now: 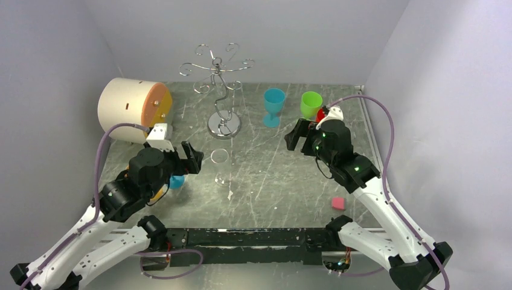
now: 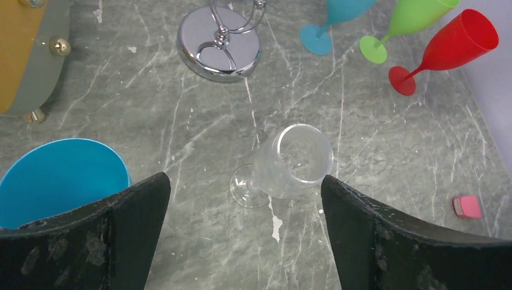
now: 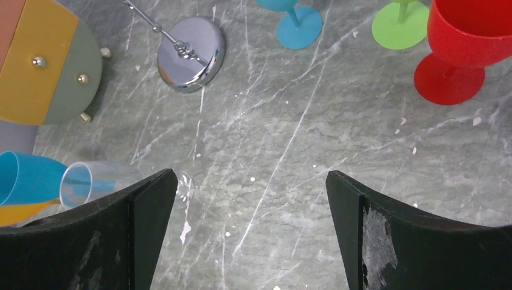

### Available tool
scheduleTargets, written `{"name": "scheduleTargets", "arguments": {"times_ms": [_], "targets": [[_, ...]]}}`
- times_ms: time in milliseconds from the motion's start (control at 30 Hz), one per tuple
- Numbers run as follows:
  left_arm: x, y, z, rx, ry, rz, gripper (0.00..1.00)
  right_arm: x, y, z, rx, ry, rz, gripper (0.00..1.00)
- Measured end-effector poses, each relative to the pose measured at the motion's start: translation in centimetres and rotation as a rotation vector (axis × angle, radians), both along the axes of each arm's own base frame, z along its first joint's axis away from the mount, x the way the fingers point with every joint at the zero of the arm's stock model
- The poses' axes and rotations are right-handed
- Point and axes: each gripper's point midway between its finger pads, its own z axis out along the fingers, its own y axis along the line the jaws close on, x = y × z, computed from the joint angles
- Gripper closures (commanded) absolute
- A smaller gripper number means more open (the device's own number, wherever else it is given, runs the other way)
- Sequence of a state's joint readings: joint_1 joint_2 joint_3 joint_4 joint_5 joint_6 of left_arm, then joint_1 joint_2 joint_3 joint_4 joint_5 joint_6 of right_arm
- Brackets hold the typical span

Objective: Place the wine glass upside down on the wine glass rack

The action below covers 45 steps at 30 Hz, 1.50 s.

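Wine glass point(image 1: 221, 164): clear, standing rim up as far as I can tell, near the middle of the grey marbled table point(image 1: 278, 181); nothing touches it.
Wine glass rack point(image 1: 222, 96): at 12 o'clock from the glass, near but apart. Its round chrome base sits on the table and its curled arms, high above, are all bare.
Left gripper point(image 1: 193, 158): my jaws are spread wide and hold nothing. It is at 9 o'clock from the glass, just beside it. My wrist view frames the glass between the two fingers, which I read as lining up for the pick.
Right gripper point(image 1: 300, 134): also spread wide and holding nothing, at 2 o'clock from the glass and well apart. It hovers by the coloured goblets, I judge to leave the middle free.
Why the pose matters: with the rim up, I must turn the glass over before its foot can slide into a loop and the bowl hang down.
Grip choice: stem or lower bowl, I judge, so the foot is left free for the rack's arm.
Clutter: blue goblet point(image 1: 273, 106), green goblet point(image 1: 311, 104) and red goblet point(image 2: 453, 48) lie between 2 and 3 o'clock from the rack. The cream cylinder point(image 1: 130, 109) is at 9 o'clock from it. A blue cup point(image 2: 60, 178) sits under my left arm, and a pink block point(image 1: 338, 203) is at 4 o'clock from the glass.
Risk: the glass looks thin, light and slippery, so a hasty close could tip it toward the rack's base.
Progress: nothing picked yet.
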<state>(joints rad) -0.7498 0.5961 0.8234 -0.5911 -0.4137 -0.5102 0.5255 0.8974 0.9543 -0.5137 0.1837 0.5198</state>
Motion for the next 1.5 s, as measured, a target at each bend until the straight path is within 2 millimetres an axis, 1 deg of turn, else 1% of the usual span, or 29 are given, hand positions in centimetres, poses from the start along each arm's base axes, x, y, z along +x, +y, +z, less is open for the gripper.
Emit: {"name": "scheduleTargets", "arguments": {"times_ms": [100,200,400,500,567,633,733,833,933,1033,1100,1167,1400,1500], "targets": [[0.0,-0.2,0.1,0.006,-0.006,-0.019,0.01,0.0,-0.1,0.1,0.0,-0.003,-0.003,0.0],[-0.1,-0.4,0.7,0.0,-0.03,-0.039,0.01,-0.1,0.0,0.3,0.01,-0.016,0.006,0.0],[-0.5,-0.8,1.4,-0.003,-0.063,-0.088,0.01,-0.5,1.2,0.0,0.034,-0.01,0.073,0.0],[-0.9,-0.7,1.6,-0.011,-0.08,-0.1,0.01,-0.4,2.1,-0.1,0.049,0.001,0.108,0.05],[-1.0,-0.5,1.5,-0.015,-0.086,-0.1,0.01,-0.5,2.8,-0.2,0.066,0.005,0.142,0.11],[-1.1,-0.3,1.6,-0.018,-0.092,-0.096,0.01,-0.7,3.8,-0.3,0.091,0.005,0.192,0.17],[-1.3,0.1,1.6,-0.02,-0.102,-0.084,0.01,-1.1,5.1,-0.6,0.117,0.019,0.262,0.29],[-1.3,0.4,1.9,-0.025,-0.113,-0.074,0.0,-1.1,6.7,-1.3,0.115,0.047,0.311,0.39],[-1.5,0.6,2.1,-0.031,-0.123,-0.069,0.0,-1.5,8.7,-2.2,0.1,0.086,0.35,0.41],[-1.4,0.9,2.0,-0.026,-0.122,-0.055,0.01,-2.2,11.0,-2.8,0.09,0.113,0.387,0.45],[-1.4,1.0,1.8,-0.02,-0.118,-0.051,0.01,-2.7,12.1,-2.9,0.081,0.122,0.401,0.49],[-1.3,1.0,1.7,-0.014,-0.112,-0.05,0.01,-2.9,13.5,-2.5,0.078,0.12,0.406,0.52],[-0.9,0.6,0.7,0.016,-0.078,-0.053,0.02,-3.2,16.7,-1.4,0.107,0.118,0.372,0.51],[-0.8,0.4,0.4,0.025,-0.067,-0.056,0.03,-3.3,18.5,-1.2,0.107,0.126,0.37,0.49]]}}
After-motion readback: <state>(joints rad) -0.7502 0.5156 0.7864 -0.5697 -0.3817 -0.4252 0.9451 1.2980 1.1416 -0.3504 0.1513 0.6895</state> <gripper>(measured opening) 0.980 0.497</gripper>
